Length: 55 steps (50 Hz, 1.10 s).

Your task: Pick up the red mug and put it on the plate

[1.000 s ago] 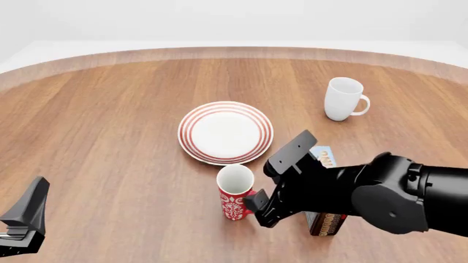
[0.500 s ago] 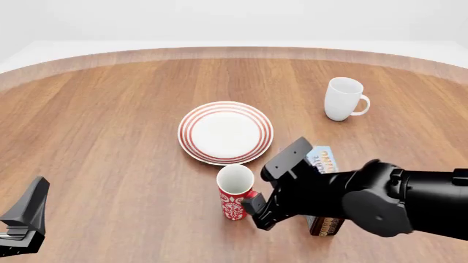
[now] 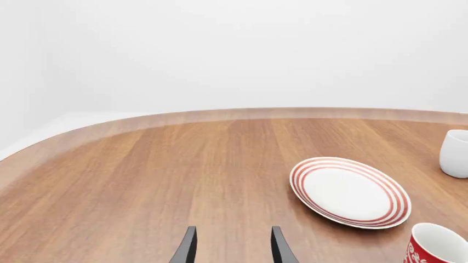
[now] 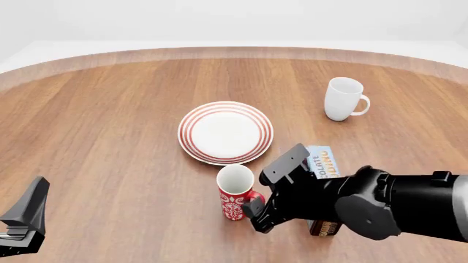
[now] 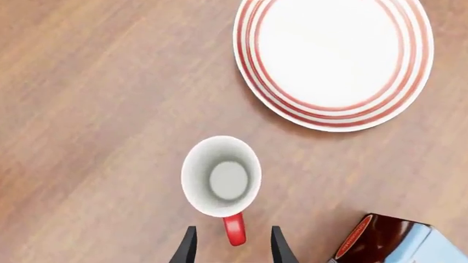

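Since the earlier front frames the right arm has slid leftward and lower, so its gripper [image 4: 257,211] now sits closer against the red mug [image 4: 235,192]. From the right wrist camera, the two fingertips [image 5: 188,247] stand apart on either side of the mug's red handle [image 5: 234,229], not closed on it. The red mug stands upright on the wooden table [image 4: 109,120], just in front of the plate [image 4: 225,132] and apart from it. A chocolate box [image 4: 323,164] lies just right of the mug, partly hidden under the right arm. A plain white mug [image 4: 343,98] stands well off to the far right. At the near left corner, the left gripper [image 3: 230,249] hangs above bare wood with its fingers spread, holding nothing.
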Each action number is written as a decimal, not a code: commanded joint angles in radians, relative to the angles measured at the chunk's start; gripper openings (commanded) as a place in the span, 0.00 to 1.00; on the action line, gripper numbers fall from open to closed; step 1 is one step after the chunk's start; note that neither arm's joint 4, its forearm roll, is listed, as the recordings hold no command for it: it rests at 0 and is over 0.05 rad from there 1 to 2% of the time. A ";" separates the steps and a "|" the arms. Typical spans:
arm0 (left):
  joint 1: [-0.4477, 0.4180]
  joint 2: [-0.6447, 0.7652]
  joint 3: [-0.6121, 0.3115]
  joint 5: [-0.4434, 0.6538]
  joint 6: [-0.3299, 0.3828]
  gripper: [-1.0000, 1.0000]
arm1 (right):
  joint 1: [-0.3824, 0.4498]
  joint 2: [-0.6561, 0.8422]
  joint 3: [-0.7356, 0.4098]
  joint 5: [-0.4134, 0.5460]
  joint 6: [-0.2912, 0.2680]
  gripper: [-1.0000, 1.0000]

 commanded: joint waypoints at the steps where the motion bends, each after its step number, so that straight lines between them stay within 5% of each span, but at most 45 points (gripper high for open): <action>1: 0.000 0.000 0.000 0.000 0.000 1.00 | -0.002 0.017 0.012 -0.023 0.008 1.00; 44: 0.000 0.000 0.000 0.000 0.000 1.00 | 0.026 0.086 0.044 -0.108 0.037 1.00; 45: 0.000 0.000 0.000 0.000 0.000 1.00 | 0.028 0.086 0.044 -0.107 0.037 0.00; 55: 0.000 0.000 0.000 0.000 0.000 1.00 | 0.022 0.079 0.041 -0.095 0.030 0.00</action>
